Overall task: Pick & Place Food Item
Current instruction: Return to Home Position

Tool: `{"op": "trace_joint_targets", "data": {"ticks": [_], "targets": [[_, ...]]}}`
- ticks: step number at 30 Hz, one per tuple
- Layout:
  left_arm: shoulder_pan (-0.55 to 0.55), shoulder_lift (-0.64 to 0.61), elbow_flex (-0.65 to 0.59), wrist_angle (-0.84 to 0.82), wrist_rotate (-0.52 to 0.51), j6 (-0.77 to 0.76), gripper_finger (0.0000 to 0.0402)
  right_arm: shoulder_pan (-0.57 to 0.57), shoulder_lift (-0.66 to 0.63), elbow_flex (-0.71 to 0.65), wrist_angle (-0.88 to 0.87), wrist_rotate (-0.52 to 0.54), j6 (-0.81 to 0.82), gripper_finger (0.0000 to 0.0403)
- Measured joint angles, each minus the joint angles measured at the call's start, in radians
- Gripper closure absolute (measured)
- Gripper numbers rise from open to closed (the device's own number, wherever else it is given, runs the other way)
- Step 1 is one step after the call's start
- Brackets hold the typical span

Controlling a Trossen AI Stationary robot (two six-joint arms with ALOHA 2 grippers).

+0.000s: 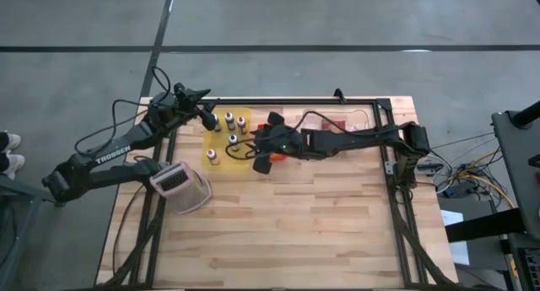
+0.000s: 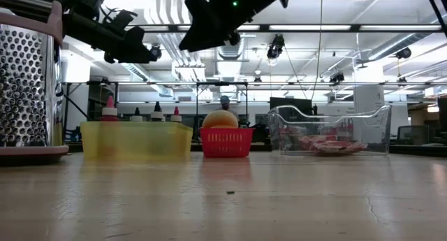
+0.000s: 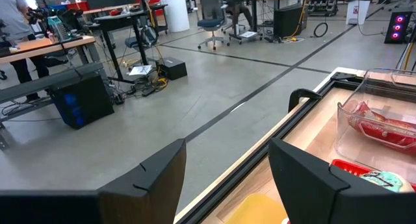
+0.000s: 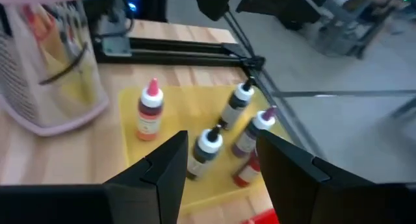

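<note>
A round orange food item lies in a small red basket, which stands right of a yellow tray holding several small sauce bottles. My right gripper is open and empty. It hangs above the tray's right part and the basket, which it partly hides in the high view. My left gripper is open and empty, held in the air over the tray's far left corner. It faces out past the table's far edge.
A clear plastic bin with red packets stands at the far right. A metal grater with pink trim stands at the near left of the tray. A black frame rail runs along the far edge. Bare wood lies toward the near edge.
</note>
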Motion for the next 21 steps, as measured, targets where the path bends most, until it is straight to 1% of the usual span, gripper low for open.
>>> {"op": "trace_joint_targets", "data": {"ticks": [2, 4, 12, 15, 18, 21], "targets": [[0.0, 0.0, 0.0, 0.0, 0.0, 0.0, 0.0179, -0.003, 0.0, -0.013, 0.025, -0.037, 0.011, 0.0231], [0.0, 0.0, 0.0, 0.0, 0.0, 0.0, 0.0179, -0.002, 0.0, -0.042, 0.092, -0.064, 0.008, 0.0234], [0.0, 0.0, 0.0, 0.0, 0.0, 0.0, 0.0179, -0.021, 0.0, -0.226, 0.504, -0.24, -0.006, 0.0251], [0.0, 0.0, 0.0, 0.0, 0.0, 0.0, 0.0179, -0.031, -0.014, -0.269, 0.552, -0.298, 0.012, 0.0252], [0.0, 0.0, 0.0, 0.0, 0.0, 0.0, 0.0179, -0.032, -0.022, -0.312, 0.614, -0.308, 0.036, 0.025], [0.0, 0.0, 0.0, 0.0, 0.0, 0.0, 0.0179, -0.032, -0.022, -0.363, 0.735, -0.307, 0.024, 0.0247]]}}
